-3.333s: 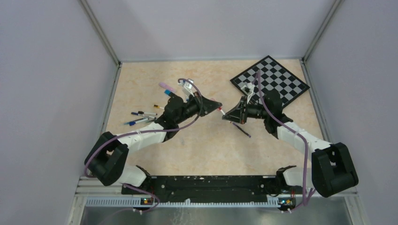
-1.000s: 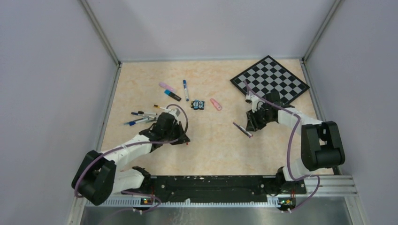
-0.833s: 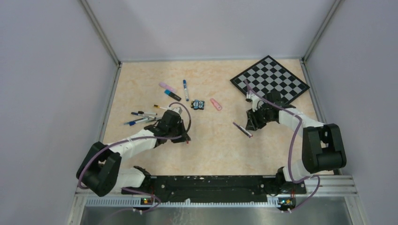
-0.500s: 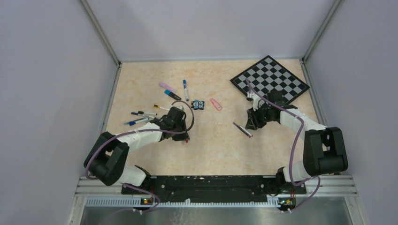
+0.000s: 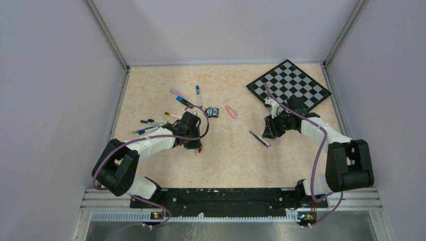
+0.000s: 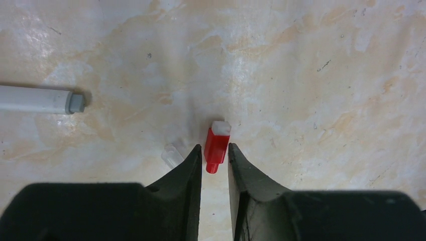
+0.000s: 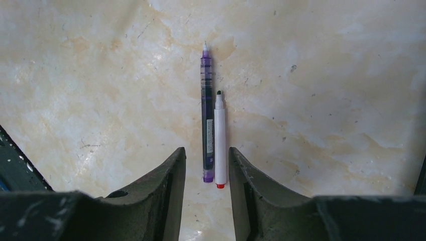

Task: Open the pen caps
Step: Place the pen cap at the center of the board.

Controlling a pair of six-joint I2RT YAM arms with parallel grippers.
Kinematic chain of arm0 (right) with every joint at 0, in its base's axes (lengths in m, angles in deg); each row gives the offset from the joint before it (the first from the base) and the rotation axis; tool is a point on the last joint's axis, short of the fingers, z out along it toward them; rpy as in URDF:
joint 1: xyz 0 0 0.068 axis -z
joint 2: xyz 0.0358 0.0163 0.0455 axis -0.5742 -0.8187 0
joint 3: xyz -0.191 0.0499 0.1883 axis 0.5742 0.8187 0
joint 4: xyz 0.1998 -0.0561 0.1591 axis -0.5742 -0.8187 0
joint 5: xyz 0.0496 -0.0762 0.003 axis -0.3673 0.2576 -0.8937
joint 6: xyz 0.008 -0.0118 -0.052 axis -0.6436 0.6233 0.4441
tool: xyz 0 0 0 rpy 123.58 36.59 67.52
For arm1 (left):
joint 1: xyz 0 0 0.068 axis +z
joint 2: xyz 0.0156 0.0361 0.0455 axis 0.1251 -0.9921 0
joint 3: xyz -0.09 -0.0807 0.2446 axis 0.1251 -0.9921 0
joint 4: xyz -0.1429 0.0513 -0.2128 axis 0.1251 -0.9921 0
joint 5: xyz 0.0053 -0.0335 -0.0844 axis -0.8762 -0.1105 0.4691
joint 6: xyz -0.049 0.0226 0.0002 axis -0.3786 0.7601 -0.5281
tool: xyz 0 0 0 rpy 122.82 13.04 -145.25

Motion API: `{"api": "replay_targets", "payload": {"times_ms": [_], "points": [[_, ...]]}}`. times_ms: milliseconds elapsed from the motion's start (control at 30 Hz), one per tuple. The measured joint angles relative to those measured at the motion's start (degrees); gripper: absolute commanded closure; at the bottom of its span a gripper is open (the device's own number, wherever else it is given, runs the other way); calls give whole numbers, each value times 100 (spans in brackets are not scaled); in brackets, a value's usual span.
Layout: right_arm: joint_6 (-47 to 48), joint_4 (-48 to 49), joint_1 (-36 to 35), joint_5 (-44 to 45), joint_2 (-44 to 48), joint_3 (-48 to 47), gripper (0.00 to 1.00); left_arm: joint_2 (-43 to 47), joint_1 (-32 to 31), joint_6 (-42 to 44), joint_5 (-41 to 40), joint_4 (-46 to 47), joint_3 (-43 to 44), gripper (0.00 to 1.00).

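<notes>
red pen cap (image 6: 217,146) is lying on the counter (image 6: 301,75) right between the tips of our left end effector (image 6: 214,150), jaws slightly apart around it. our right end effector (image 7: 206,150) is parted too, with the purple pen (image 7: 206,110) and white pen (image 7: 220,145) lying side by side at its 12 o'clock.

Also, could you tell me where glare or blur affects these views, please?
Left wrist: soft glare on the table, red cap sharp. Right wrist: mild sheen, purple pen and white pen crisp. Top external: even light, little fine detail.

Desk (image 5: 226,165): beige marbled top.
Upper right: chessboard (image 5: 289,83).
Left: pens (image 5: 150,122).
Centre: block (image 5: 213,111), pink cap (image 5: 231,111), red cap (image 6: 216,146), purple pen (image 7: 207,110).
</notes>
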Motion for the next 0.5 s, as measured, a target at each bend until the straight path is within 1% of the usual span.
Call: {"api": "replay_targets", "payload": {"times_ms": [300,433,500], "points": [[2,-66,7,-46,59,0,64,103,0,114,-120,-107,120,70],[63,-94,9,-155,94,-2,62,560,0,328,-122,-140,125,58],[142,-175,11,-247,133,-22,61,977,0,527,-76,-87,122,45]]}}
